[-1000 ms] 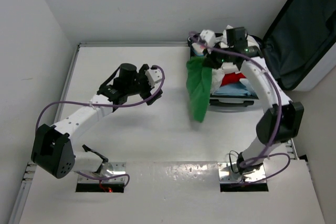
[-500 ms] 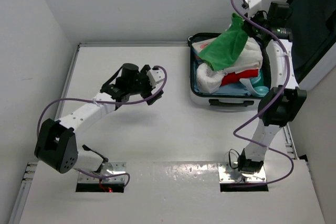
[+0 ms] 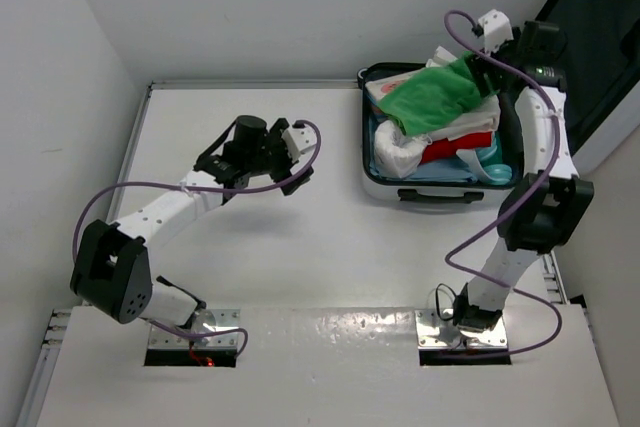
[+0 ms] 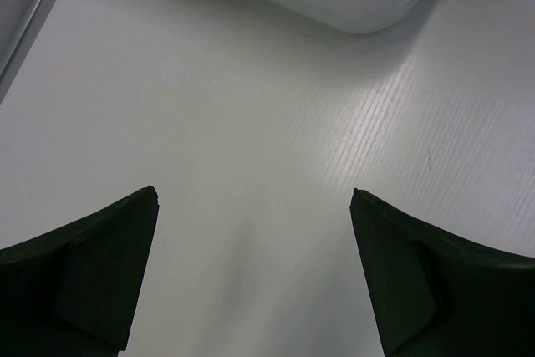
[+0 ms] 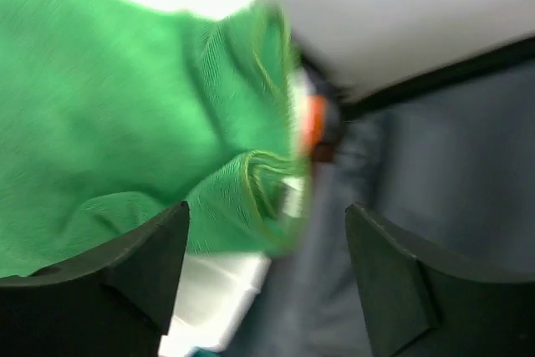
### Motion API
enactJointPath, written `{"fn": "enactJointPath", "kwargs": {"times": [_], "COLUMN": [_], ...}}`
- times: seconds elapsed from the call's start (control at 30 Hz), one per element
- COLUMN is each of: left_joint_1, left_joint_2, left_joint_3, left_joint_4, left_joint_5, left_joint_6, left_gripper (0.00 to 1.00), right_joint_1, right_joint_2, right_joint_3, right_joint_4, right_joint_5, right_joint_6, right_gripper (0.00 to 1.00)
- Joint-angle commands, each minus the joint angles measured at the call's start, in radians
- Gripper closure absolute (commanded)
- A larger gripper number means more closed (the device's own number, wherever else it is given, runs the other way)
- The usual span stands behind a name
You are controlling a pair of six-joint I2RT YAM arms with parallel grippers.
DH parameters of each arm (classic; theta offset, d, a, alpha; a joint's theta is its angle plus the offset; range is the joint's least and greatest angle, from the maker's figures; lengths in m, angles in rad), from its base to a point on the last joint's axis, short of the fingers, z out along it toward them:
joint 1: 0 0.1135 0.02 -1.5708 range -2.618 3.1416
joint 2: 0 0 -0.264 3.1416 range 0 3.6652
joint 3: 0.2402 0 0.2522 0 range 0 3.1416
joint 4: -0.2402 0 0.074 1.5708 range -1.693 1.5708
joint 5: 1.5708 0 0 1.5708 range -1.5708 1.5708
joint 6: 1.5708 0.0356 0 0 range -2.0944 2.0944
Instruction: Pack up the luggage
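We see the right arm reared tall over the open luggage [image 3: 430,195] at the tabletop's [image 3: 250,247] far right; right gripper [image 5: 267,211] spread, clamping nothing, above a green cloth [image 3: 430,97]; left arm crooked low, left gripper [image 4: 251,198] gaping, empty.

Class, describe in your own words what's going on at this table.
A two-armed robot is packing the open luggage. The right gripper hangs over its far right corner with jaws apart, above a green cloth that lies on the pile inside. The left gripper hovers open and empty over the table.
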Motion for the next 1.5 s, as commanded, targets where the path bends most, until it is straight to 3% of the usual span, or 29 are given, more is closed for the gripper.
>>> {"fn": "enactJointPath", "kwargs": {"times": [0.0, 0.1, 0.23, 0.37, 0.43, 0.6, 0.9, 1.03, 1.1, 1.2, 1.3, 1.4, 1.47], "left_joint_1": [0.011, 0.011, 0.02, 0.02, 0.03, 0.039, 0.048, 0.048, 0.048, 0.057, 0.077, 0.098, 0.108], "left_joint_2": [0.0, 0.011, 0.032, 0.043, 0.043, 0.032, 0.055, 0.064, 0.064, 0.064, 0.064, 0.073, 0.074], "left_joint_3": [0.047, 0.08, 0.122, 0.131, 0.131, 0.12, 0.139, 0.139, 0.139, 0.139, 0.148, 0.148, 0.148], "left_joint_4": [0.017, -0.004, -0.024, -0.033, -0.034, -0.043, -0.043, -0.043, -0.043, -0.043, -0.043, -0.043, -0.043], "left_joint_5": [0.008, -0.005, -0.005, -0.005, -0.005, -0.005, 0.005, 0.005, 0.005, -0.014, -0.023, -0.034, -0.034], "left_joint_6": [0.01, -0.008, -0.034, -0.045, -0.045, -0.045, -0.045, -0.045, -0.045, -0.054, -0.063, -0.093, -0.113], "left_gripper": [0.02, 0.02, 0.02, 0.02, 0.02, 0.02, 0.02, 0.02, 0.02, 0.02, 0.02, 0.02, 0.02], "right_joint_1": [0.033, 0.069, 0.08, 0.048, 0.021, -0.047, -0.194, -0.228, -0.237, -0.237, -0.219, -0.137, -0.09], "right_joint_2": [-0.164, -0.178, -0.127, 0.029, 0.084, 0.152, 0.187, 0.177, 0.176, 0.192, 0.125, -0.012, -0.091], "right_joint_3": [0.05, 0.08, 0.109, 0.343, 0.365, 0.449, 0.428, 0.408, 0.397, 0.423, 0.371, 0.189, 0.063], "right_joint_4": [0.163, 0.272, 0.504, 0.565, 0.661, 0.681, 0.697, 0.668, 0.644, 0.576, 0.489, 0.408, 0.41], "right_joint_5": [0.148, 0.276, 0.485, 0.57, 0.59, 0.597, 0.568, 0.551, 0.548, 0.557, 0.518, 0.43, 0.386], "right_joint_6": [0.007, -0.103, -0.374, -0.546, -0.707, -0.769, -0.804, -0.792, -0.79, -0.768, -0.668, -0.46, -0.448], "right_gripper": [0.25, 0.24, 0.25, 0.23, 0.2, 0.19, 0.24, 0.42, 0.57, 0.97, 1.0, 1.0, 1.0]}}
